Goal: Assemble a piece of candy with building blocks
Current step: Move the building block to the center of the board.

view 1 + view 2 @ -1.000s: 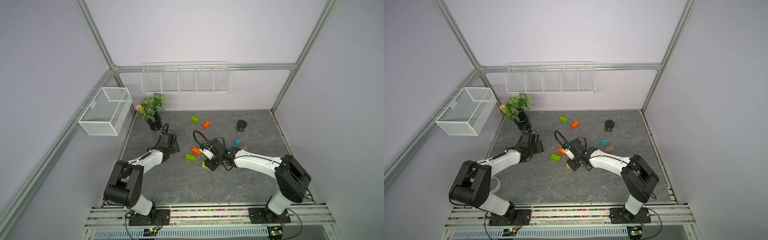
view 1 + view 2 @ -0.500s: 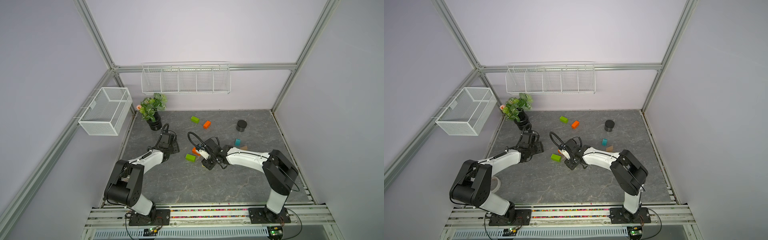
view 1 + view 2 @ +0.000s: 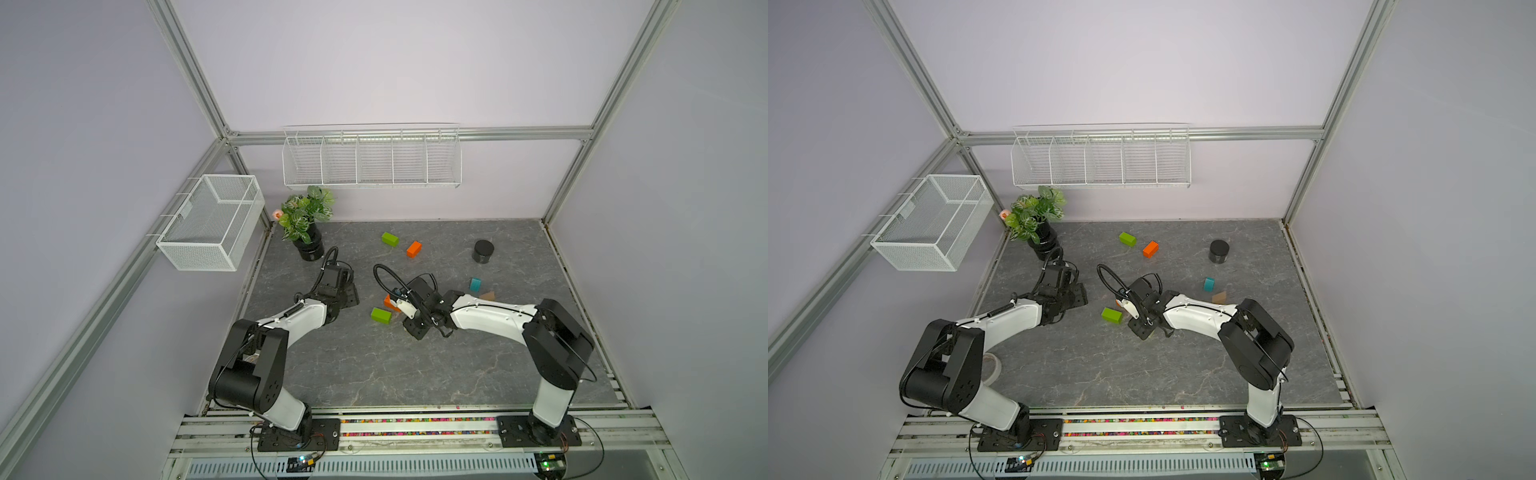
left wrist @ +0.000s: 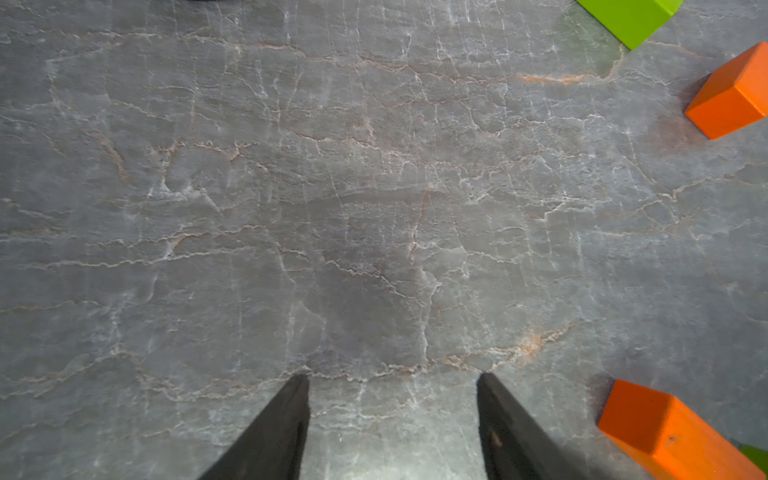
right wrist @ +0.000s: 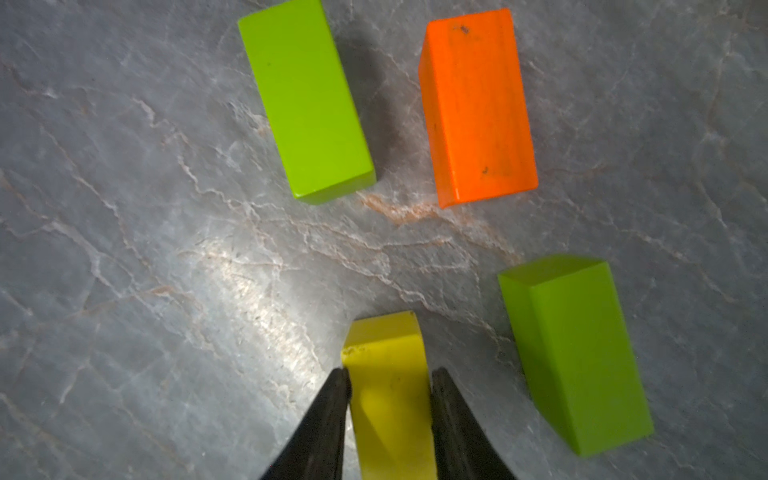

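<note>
In the right wrist view my right gripper (image 5: 390, 372) is shut on a yellow brick (image 5: 384, 336), with one finger pressed against each long side. A green brick (image 5: 307, 104), an orange brick (image 5: 476, 108) and a second green brick (image 5: 577, 353) lie loose on the table around it. In a top view the right gripper (image 3: 417, 328) sits low, beside a green brick (image 3: 381, 315). Another green brick (image 3: 390, 239) and an orange one (image 3: 414, 249) lie further back. A teal block (image 3: 475, 284) and a tan triangle (image 3: 487, 296) sit behind the right arm. My left gripper (image 4: 392, 378) is open over bare table.
A black round jar (image 3: 483, 251) stands at the back right. A potted plant (image 3: 307, 224) stands in the back left corner. A wire basket (image 3: 212, 226) hangs on the left wall and a wire shelf (image 3: 370, 162) on the back wall.
The right gripper's jaws have closed in onto the yellow brick, and the right arm has swung a little to the left. The left arm has not moved.
</note>
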`<action>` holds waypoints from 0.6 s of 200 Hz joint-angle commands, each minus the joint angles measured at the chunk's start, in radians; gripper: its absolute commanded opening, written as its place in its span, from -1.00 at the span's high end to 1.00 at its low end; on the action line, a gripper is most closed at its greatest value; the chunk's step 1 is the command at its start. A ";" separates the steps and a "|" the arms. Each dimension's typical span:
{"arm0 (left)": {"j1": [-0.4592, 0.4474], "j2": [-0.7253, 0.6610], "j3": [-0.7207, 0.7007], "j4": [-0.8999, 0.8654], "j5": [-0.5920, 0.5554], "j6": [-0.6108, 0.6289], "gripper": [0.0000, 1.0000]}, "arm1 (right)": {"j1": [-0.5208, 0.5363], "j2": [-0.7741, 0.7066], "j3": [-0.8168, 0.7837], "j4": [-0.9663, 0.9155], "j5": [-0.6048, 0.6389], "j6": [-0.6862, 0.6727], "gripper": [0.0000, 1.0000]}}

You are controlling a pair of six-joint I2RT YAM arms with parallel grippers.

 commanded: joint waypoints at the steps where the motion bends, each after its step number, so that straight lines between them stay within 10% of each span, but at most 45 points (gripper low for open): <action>1: -0.003 0.015 0.015 -0.002 0.004 -0.016 -0.32 | -0.024 0.052 -0.012 -0.039 0.061 -0.035 0.28; 120: -0.003 0.026 0.039 -0.011 0.026 -0.018 -0.32 | -0.071 -0.084 -0.063 0.051 0.101 -0.011 0.09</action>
